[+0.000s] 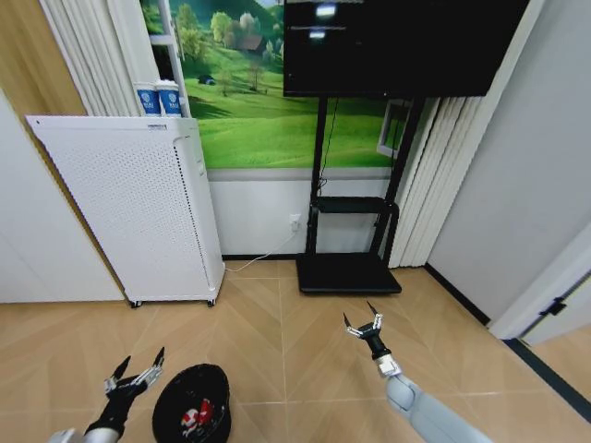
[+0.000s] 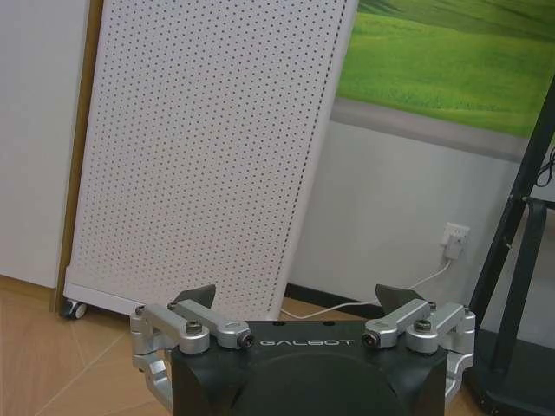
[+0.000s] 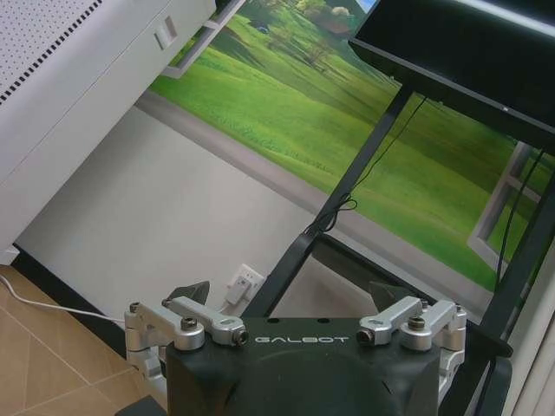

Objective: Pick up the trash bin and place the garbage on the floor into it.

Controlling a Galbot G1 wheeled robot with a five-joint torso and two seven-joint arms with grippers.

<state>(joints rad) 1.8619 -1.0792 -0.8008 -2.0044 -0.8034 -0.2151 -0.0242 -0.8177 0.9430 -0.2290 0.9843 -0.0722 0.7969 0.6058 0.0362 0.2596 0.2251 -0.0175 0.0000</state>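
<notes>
On the wooden floor point(image 1: 305, 369) at the near edge of the head view, the trash bin point(image 1: 191, 403) stands upright, its lower side cut off by the frame; red and white garbage point(image 1: 198, 415) lies inside it, the pieces too small to tell apart. Just left of the bin, apart from its rim, the left gripper point(image 1: 136, 373) hovers with jaws spread and nothing between them. To the right, well apart from the bin, the right gripper point(image 1: 364, 321) is raised over bare floor, its jaws likewise spread and empty. Farther back, a white perforated appliance point(image 1: 134, 212) stands against the wall, beside a black TV stand point(image 1: 351, 240) whose screen point(image 1: 397, 46) is cut off at the top.
</notes>
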